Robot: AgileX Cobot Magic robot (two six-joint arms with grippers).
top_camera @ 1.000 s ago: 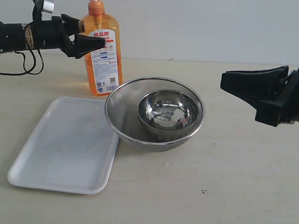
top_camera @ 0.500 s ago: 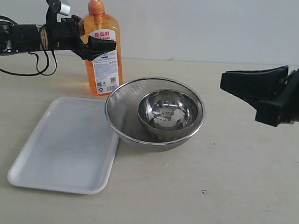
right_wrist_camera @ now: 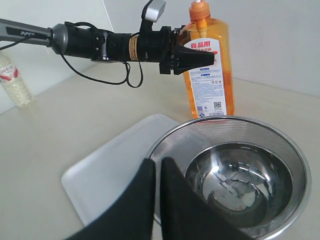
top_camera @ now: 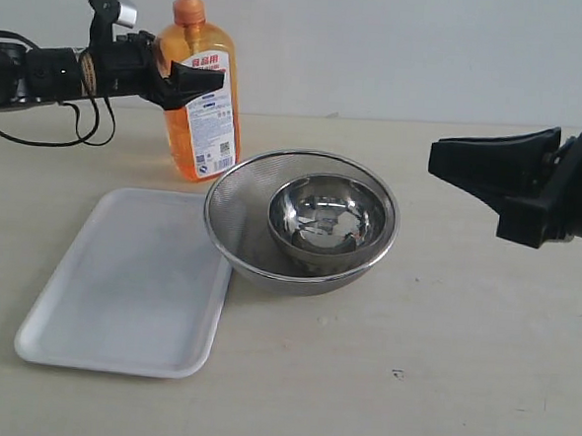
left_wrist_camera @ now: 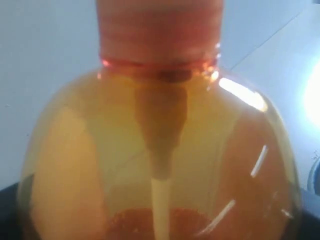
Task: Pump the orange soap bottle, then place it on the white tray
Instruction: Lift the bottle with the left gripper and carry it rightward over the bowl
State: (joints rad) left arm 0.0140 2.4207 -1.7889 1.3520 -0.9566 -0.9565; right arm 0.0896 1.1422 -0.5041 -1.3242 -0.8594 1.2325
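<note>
translucent orange soap bottle pinched by left end effector, right end effector closed

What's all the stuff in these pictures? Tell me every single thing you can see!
orange soap bottle: one, see-through orange with a white label, at the back left of the table, leaning a little
white tray: one, white, front left, nothing on it
mesh strainer: one, silver, in the middle, right beside the tray
steel bowl: one, shiny silver, sitting inside the strainer
water bottle: one, clear, far off to the side, seen only in the right wrist view
table: one, pale beige, under everything
left hand: one, black, clamped around the soap bottle's upper part
right hand: one, black, closed, in the air on the right, holding nothing
</note>
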